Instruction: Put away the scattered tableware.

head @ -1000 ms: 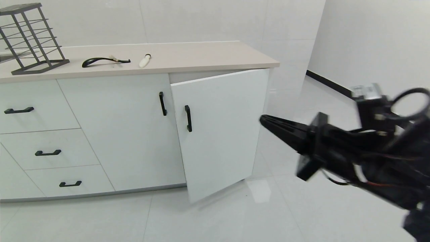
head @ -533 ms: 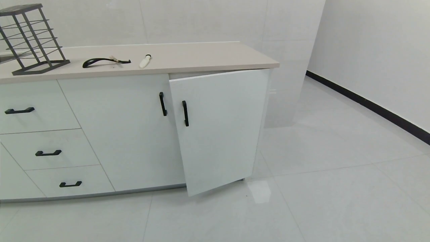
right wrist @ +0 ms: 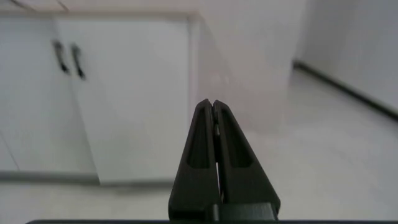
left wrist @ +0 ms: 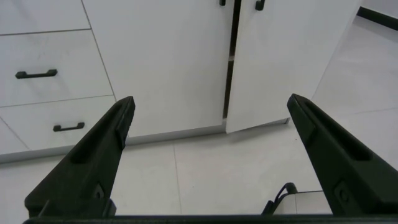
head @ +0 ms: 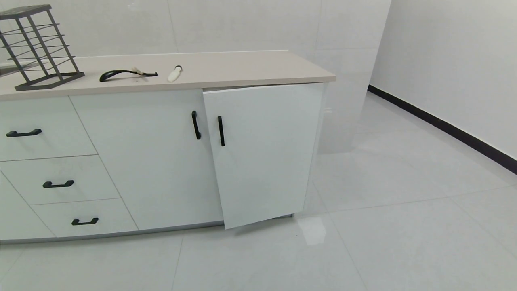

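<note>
Black spoon (head: pixel 121 74) and white-handled utensil (head: pixel 174 73) lie near the tabletop's (head: pixel 250 66) front edge, spoon lengthwise along it; both claws look low, facing the cabinet fronts, so the stuff is up and ahead; left claw (left wrist: pixel 211 102) spread wide, right claw (right wrist: pixel 212 104) pressed together, empty; left seems nearer, I reckon.

Bright, even white light. On the glossy floor (head: pixel 404 242) a pale glare patch (head: pixel 312 230) lies just right of the lower corner of the cabinet door (head: pixel 262 149); a thin soft shadow (head: pixel 258 225) runs beneath that door. Left of it, the edges of the drawers (head: pixel 60 178) bow slightly. The right hand (right wrist: pixel 213 106) shows as a dark silhouette.
</note>
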Available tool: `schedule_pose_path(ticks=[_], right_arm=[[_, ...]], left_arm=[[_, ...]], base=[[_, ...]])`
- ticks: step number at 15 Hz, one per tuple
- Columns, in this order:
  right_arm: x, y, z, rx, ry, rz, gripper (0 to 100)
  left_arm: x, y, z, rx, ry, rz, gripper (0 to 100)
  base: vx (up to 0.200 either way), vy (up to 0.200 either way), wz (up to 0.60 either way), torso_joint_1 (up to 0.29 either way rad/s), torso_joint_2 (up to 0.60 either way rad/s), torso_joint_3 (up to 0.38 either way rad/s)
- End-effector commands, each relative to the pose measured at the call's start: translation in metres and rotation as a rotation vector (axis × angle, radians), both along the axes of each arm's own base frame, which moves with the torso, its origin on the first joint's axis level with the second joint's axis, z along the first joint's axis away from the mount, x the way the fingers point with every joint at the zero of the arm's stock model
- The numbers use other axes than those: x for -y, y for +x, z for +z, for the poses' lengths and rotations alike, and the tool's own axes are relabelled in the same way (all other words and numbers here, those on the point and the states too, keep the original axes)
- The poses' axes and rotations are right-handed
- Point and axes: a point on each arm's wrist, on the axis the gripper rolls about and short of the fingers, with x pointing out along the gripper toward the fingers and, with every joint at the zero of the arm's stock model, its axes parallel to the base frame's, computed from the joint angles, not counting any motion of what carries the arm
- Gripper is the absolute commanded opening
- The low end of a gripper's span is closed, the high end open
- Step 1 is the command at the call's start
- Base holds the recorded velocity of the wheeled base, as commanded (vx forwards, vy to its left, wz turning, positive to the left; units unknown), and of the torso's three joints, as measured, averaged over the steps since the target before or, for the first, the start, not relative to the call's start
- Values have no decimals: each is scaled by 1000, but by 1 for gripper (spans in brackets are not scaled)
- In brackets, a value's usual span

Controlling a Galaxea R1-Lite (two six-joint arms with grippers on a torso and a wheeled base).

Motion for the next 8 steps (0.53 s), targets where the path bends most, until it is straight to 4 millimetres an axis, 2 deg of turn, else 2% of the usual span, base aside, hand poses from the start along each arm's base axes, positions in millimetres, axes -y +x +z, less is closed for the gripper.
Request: schedule_pose_path(ticks=[1,8], right_arm=[[3,-7,-23,-105,2,-105,0],[2,-7,-23,-110,-3,-70,0]], left_arm=[[0,0,0,0,-1,7,100],[0,0,0,0,1,12,100]], base=[[0,0,0,0,0,0],[0,0,0,0,0,0]])
